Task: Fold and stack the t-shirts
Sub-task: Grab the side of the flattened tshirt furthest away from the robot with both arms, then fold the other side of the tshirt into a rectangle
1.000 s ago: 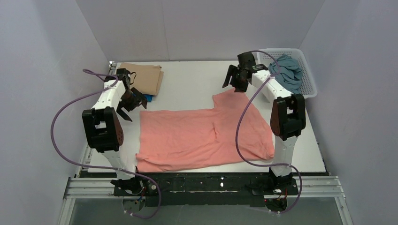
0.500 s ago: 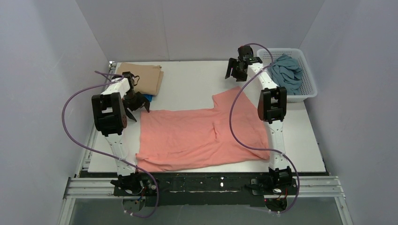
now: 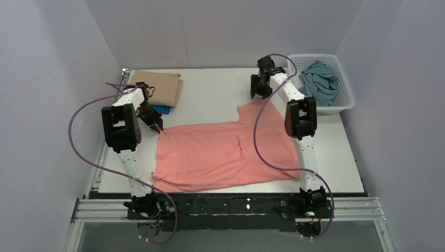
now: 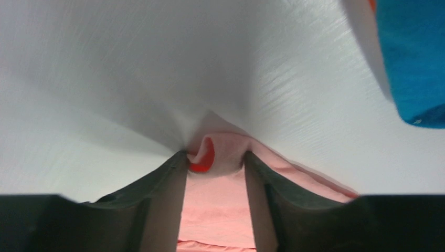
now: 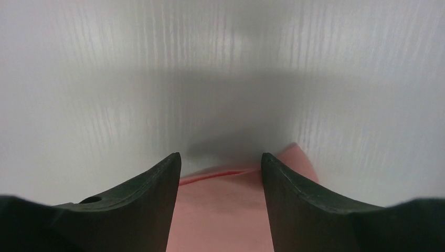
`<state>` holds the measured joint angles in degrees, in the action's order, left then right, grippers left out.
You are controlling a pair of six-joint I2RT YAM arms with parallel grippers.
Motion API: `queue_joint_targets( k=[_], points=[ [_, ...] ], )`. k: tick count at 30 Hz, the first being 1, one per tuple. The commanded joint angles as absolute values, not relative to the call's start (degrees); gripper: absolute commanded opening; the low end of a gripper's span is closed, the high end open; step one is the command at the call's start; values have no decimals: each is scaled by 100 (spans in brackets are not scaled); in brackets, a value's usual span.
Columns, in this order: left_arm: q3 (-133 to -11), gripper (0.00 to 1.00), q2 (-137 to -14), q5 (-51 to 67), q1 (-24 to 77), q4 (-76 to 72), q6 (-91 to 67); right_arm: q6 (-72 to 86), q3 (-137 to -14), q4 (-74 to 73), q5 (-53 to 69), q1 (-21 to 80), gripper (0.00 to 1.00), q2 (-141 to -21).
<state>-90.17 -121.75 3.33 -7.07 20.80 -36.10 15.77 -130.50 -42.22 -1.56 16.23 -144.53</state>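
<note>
A salmon-pink t-shirt point(image 3: 220, 152) lies spread flat across the table's middle. My left gripper point(image 3: 159, 127) is down at its far left corner, shut on the t-shirt, with cloth bunched between the fingertips in the left wrist view point(image 4: 214, 156). My right gripper point(image 3: 261, 94) is lowered over the far right sleeve. It is open, and its jaws straddle the sleeve's hem point(image 5: 220, 210) against the table. A folded tan t-shirt point(image 3: 160, 86) lies at the far left, with a bright blue t-shirt point(image 3: 165, 109) showing beneath it. A dusty grey-blue t-shirt point(image 3: 319, 79) sits crumpled in the basket.
A white mesh basket point(image 3: 343, 100) stands at the table's far right corner. Grey walls close in the table on three sides. Each arm's purple cable loops beside it. The bright blue folded cloth point(image 4: 414, 58) lies close to the left gripper.
My left gripper dropped onto the pink shirt's far left corner and closed on it. The right arm swung back and left, and its gripper lowered over the sleeve with jaws slightly narrower.
</note>
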Motion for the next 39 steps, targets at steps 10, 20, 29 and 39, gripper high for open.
queue_joint_targets(
  k=[10, 20, 29, 39],
  points=[
    [-8226, 0, -11796, 802, -618, 1900, -3372, 1289, -12272, -4889, -876, 2038, 58, -14085],
    [-7935, 0, -11447, 1060, -615, 1723, -3372, 805, -11524, -4581, -859, 2083, 1, -13648],
    [-7405, 0, -10722, 1193, -606, 1645, -3292, 671, -10761, -4136, -670, 2096, 1, -12320],
    [-5911, 0, -9055, 1136, -555, 1240, -3384, 939, -7863, -3567, -588, 2310, 1, -9971]
  ],
)
